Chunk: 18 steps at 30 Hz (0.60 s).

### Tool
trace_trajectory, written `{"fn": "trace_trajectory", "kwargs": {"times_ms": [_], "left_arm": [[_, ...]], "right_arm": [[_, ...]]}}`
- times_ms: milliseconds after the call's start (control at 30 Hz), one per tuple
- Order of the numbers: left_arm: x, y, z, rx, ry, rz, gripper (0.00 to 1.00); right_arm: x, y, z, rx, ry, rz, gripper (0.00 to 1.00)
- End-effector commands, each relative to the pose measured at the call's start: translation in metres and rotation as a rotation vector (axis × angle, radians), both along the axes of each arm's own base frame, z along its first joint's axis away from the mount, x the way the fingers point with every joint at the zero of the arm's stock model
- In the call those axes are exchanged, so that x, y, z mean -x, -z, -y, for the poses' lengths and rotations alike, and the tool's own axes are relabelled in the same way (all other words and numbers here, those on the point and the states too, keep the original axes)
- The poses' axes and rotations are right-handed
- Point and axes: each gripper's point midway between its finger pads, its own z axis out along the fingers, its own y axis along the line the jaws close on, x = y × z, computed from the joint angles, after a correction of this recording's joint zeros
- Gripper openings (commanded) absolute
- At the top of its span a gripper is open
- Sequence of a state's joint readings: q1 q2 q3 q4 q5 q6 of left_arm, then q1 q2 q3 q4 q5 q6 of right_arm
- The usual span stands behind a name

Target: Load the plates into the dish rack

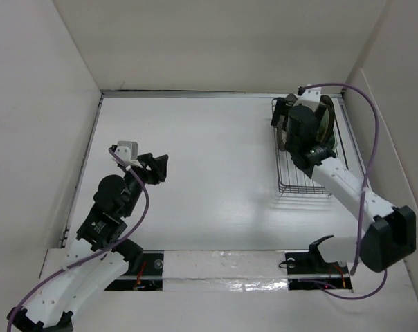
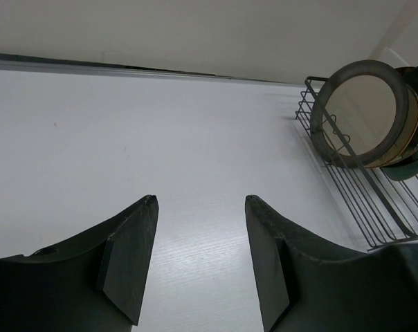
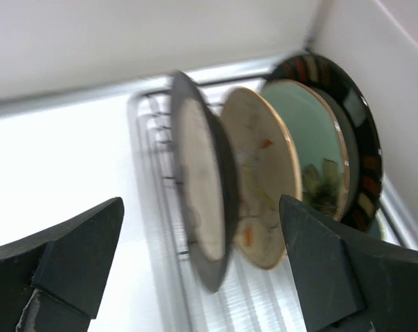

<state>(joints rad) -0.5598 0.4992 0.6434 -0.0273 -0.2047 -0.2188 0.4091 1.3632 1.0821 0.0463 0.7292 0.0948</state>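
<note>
The dish rack (image 1: 302, 181) stands at the back right of the table, by the right wall. Several plates stand upright in it. In the right wrist view, from nearest to farthest, are a brown-rimmed cream plate (image 3: 198, 200), a tan plate with a leaf drawing (image 3: 261, 187), a pale teal plate (image 3: 309, 149) and a dark-rimmed plate (image 3: 354, 138). My right gripper (image 3: 201, 202) hangs open over the rack, one finger either side of the two nearest plates, touching neither. My left gripper (image 1: 153, 168) is open and empty over the bare left middle of the table, facing the rack (image 2: 354, 187) and the cream plate (image 2: 365, 114).
White walls close in the table on the left, back and right, and the right wall (image 1: 385, 117) runs close beside the rack. A shiny white strip (image 1: 223, 266) lies along the near edge between the arm bases. The rack's near half (image 1: 299, 169) holds no plates.
</note>
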Motion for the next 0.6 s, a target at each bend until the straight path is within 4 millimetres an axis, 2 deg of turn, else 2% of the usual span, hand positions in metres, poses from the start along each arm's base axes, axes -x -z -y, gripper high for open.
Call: {"fn": "trace_trajectory", "kwargs": {"times_ms": [0, 33, 100, 133, 200, 233, 267, 367, 500, 567], "left_arm": [[-0.007, -0.014, -0.003, 0.033, -0.036, 0.028, 0.50], [-0.009, -0.012, -0.003, 0.029, -0.044, 0.023, 0.50], [-0.011, -0.012, -0.004, 0.026, -0.051, 0.018, 0.51], [-0.011, -0.014, -0.004, 0.029, -0.053, 0.020, 0.51], [-0.011, -0.021, -0.007, 0.039, -0.070, 0.034, 0.51], [-0.010, -0.026, -0.009, 0.046, -0.074, 0.046, 0.51], [-0.010, -0.031, -0.010, 0.056, -0.077, 0.060, 0.51], [-0.010, -0.037, -0.013, 0.075, -0.093, 0.074, 0.52], [-0.013, -0.039, -0.012, 0.086, -0.104, 0.053, 0.52], [-0.015, -0.036, -0.009, 0.084, -0.101, 0.042, 0.52]], "right_arm": [[0.023, -0.079, -0.038, -0.185, -0.173, 0.200, 1.00], [0.029, -0.078, -0.071, -0.243, -0.325, 0.202, 1.00], [0.048, -0.089, -0.107, -0.303, -0.529, 0.235, 1.00], [0.066, -0.088, -0.146, -0.350, -0.722, 0.233, 1.00], [0.091, -0.093, -0.174, -0.401, -0.874, 0.254, 1.00], [0.108, -0.099, -0.194, -0.425, -1.006, 0.280, 1.00], [0.121, -0.085, -0.208, -0.438, -1.068, 0.251, 1.00], [0.140, -0.075, -0.231, -0.460, -1.190, 0.240, 1.00], [0.147, -0.041, -0.243, -0.478, -1.212, 0.161, 1.00], [0.145, -0.033, -0.244, -0.489, -1.206, 0.158, 1.00]]}}
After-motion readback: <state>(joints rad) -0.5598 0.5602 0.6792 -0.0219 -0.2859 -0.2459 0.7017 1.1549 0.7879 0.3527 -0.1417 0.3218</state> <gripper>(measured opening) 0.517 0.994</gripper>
